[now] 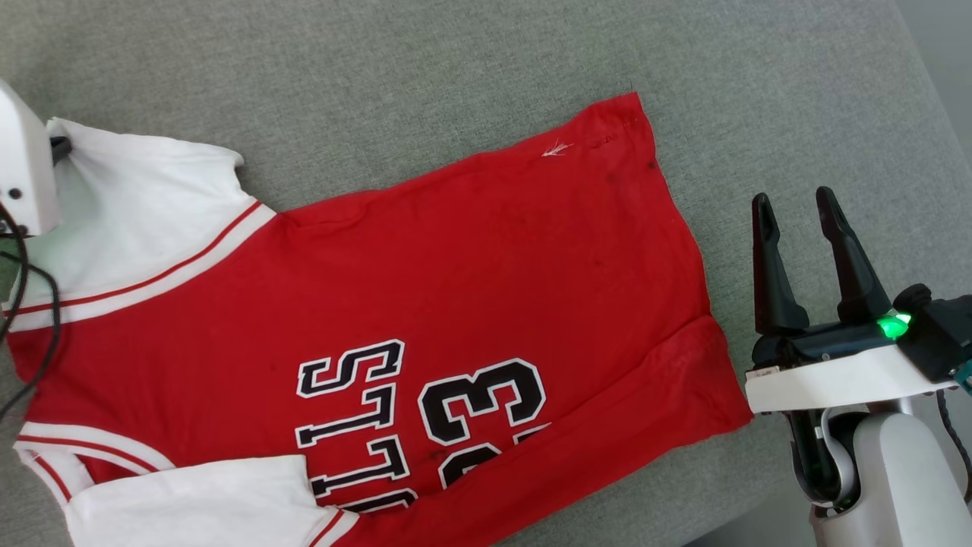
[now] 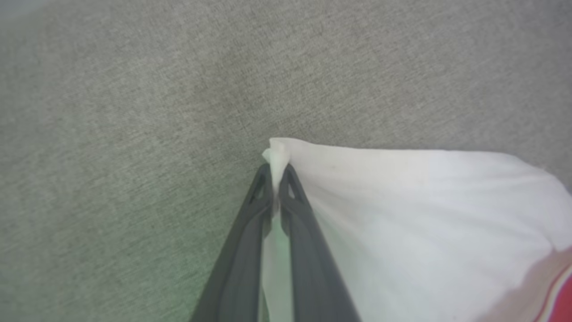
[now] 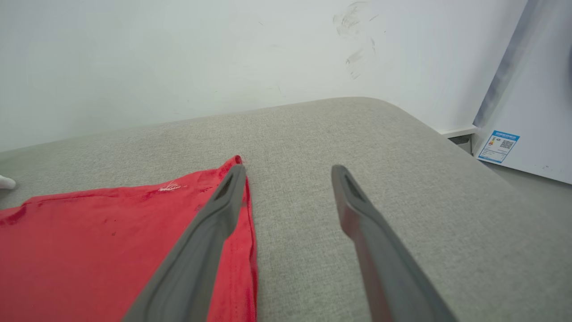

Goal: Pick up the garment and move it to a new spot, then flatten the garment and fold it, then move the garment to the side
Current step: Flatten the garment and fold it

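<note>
Left hand (image 2: 278, 178) pinches the white sleeve (image 2: 402, 197) of the garment (image 1: 471, 258), which lies spread chest-up on the grey cushion (image 1: 456, 61), right hand (image 1: 793, 196) wide and empty beside it; apparently flattening stage, fold and side move pending.

The garment (image 1: 425, 289) on the grey surface (image 1: 380, 68) is viewed steeply from above by the head camera. The left wrist view is taken very near, along the left gripper (image 2: 277, 170), down onto a white sleeve (image 2: 402, 214) and the surface. The right wrist view is set low, along the right gripper (image 3: 288, 169), toward a wall (image 3: 178, 58). The sleeve is shared by head and left wrist views, the hem corner (image 3: 236, 162) by head and right.
</note>
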